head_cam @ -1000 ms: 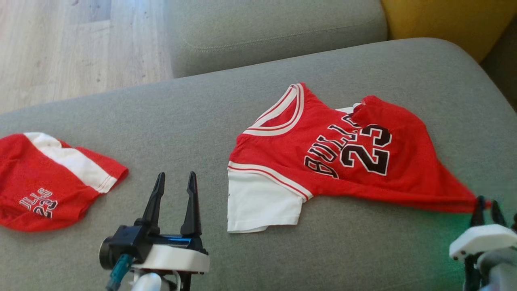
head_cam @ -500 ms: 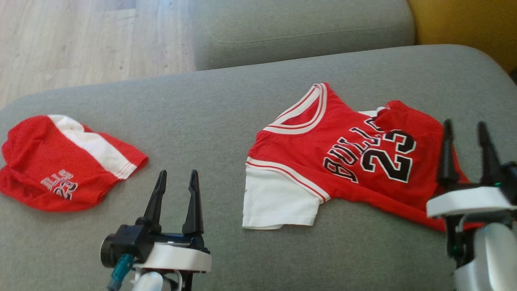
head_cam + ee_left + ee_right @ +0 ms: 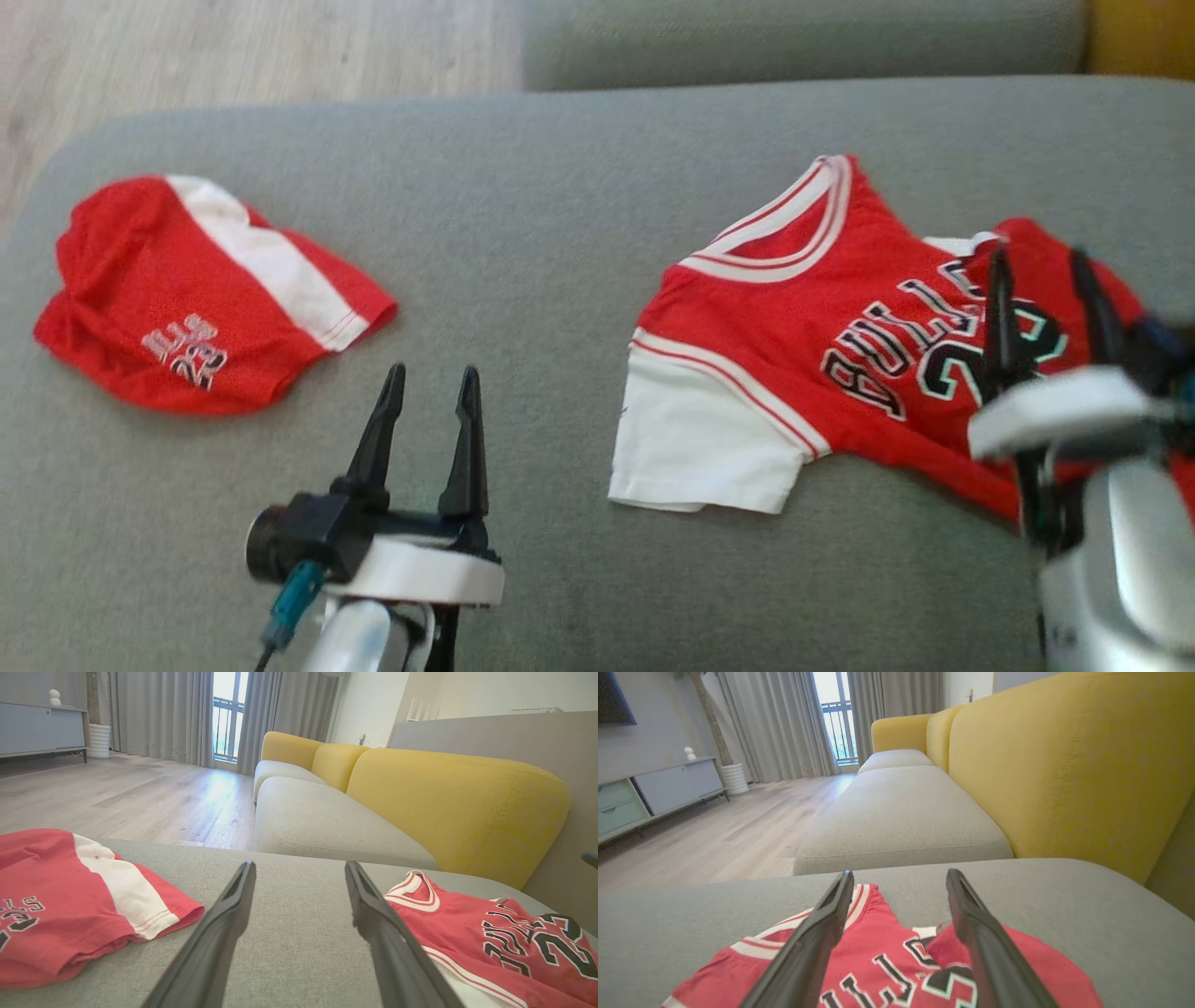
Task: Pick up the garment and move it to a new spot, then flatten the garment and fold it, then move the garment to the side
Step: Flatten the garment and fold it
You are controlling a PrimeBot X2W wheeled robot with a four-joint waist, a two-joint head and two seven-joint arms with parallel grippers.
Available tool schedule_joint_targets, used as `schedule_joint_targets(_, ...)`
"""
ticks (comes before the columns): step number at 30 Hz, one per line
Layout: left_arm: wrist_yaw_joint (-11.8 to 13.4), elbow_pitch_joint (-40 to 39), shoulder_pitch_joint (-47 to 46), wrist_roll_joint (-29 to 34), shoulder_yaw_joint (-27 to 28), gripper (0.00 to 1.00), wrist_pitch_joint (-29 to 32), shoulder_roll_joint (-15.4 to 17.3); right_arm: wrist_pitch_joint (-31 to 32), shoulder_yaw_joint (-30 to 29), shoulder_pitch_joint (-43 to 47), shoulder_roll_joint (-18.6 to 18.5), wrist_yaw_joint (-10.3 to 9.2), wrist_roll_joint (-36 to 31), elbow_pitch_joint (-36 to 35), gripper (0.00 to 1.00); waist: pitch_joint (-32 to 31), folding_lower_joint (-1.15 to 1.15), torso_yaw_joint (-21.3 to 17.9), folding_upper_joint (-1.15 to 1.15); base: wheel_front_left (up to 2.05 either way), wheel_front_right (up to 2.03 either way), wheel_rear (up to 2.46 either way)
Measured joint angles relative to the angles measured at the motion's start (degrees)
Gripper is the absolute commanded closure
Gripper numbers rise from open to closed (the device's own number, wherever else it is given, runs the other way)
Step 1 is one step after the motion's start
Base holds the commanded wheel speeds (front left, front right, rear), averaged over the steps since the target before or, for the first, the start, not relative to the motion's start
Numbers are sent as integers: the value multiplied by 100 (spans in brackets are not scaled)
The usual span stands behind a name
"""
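The jersey [image 3: 794, 336] lay on the sofa cushion [image 3: 560, 233] at three o'clock, one edge folded over. The left end effector [image 3: 433, 371] and right end effector [image 3: 1038, 259] stood spread, empty. Pinching both layers at that fold could bunch the cloth instead of flattening it.

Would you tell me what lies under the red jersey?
The jersey lies on the grey sofa cushion; whatever else may sit beneath its fabric is covered.

1. Bright daylight comes through the window [image 3: 224, 716] at the upper centre of both wrist views, overexposed there.
2. Pale glare lies on the floor [image 3: 219, 788].
3. The head view is soft, and the right gripper [image 3: 1038, 261] at its right edge is blurred.
4. Both wrist views bend at the edges.
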Motion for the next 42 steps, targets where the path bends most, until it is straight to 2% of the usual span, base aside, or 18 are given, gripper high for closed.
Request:
schedule_joint_targets(1, 0, 0, 0, 0, 0, 0, 0, 0, 0, 0, 0, 0, 0, 0, 0, 0, 0, 0, 0, 0, 0, 0, 0)
schedule_joint_targets(3, -1, 0, -127, -1, -80, 0, 0, 0, 390, -157, -520, -3, 0, -223, 334, 0, 142, 0, 107, 0, 0, 0, 0)
schedule_joint_targets(9, -1, 21, -376, -33, -339, 0, 0, -3, 1438, -737, -1968, -18, 0, -742, 1809, 0, 491, 1, 494, 0, 0, 0, 0)
schedule_joint_targets(16, 8, 37, -468, -112, -503, 0, 0, -5, 2017, -1639, -2902, -41, 0, -1626, 3279, 0, 752, 1, 905, 0, 0, 0, 0)
schedule_joint_targets(24, 9, 34, -635, -169, -646, 0, 0, -7, 2131, -2514, -3563, -258, 0, -2662, 3949, 0, 1054, 0, 1167, 0, 0, 0, 0)
schedule_joint_targets(31, 27, 21, -729, -265, -720, 0, 0, -9, 2305, -2759, -4097, -393, 0, -3131, 4334, 1, 1303, 0, 1284, 0, 0, 0, 0)
schedule_joint_targets(32, 30, 21, -749, -272, -730, 0, 0, -9, 2328, -2762, -4159, -416, 0, -3152, 4399, 100, 1330, -1, 1297, 0, 0, 0, 0)
schedule_joint_targets(37, 65, 11, -864, -350, -804, 0, 0, -11, 2158, -2728, -4417, -505, -3, -3081, 4753, 100, 1395, 0, 1369, 0, 0, 0, 0)
schedule_joint_targets(42, 82, 11, -887, -460, -868, 0, 0, -12, 1399, -2420, -4468, -550, -3, -2896, 5121, 100, 1368, 0, 1448, 0, 0, 0, 0)
